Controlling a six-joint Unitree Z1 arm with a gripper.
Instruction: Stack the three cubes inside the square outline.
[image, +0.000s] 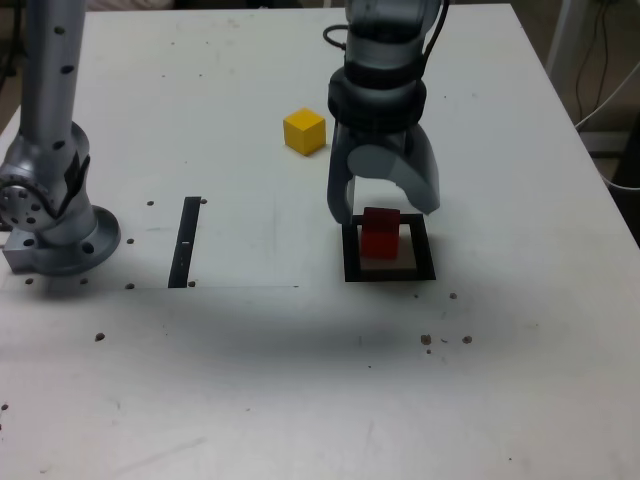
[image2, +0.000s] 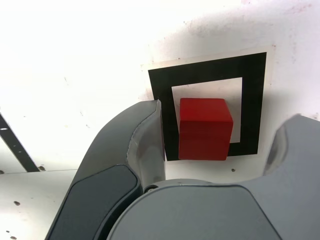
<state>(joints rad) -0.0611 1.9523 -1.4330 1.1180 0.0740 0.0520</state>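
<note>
The red cube (image: 380, 232) (image2: 205, 129) rests on the white centre of the square outline (image: 390, 272) (image2: 210, 67). My gripper (image: 384, 212) (image2: 227, 112) stands open just above it, a finger on each side, and the wrist view shows a gap between each finger and the cube. The yellow cube (image: 304, 131) lies alone on the table, behind the outline and toward the exterior view's left. I see only these two cubes.
A thin black strip (image: 186, 243) (image2: 12, 142) lies flat to the exterior view's left of the outline. The arm's base (image: 55, 220) stands at the far left. The white table's right edge (image: 600, 200) is a short way past the outline.
</note>
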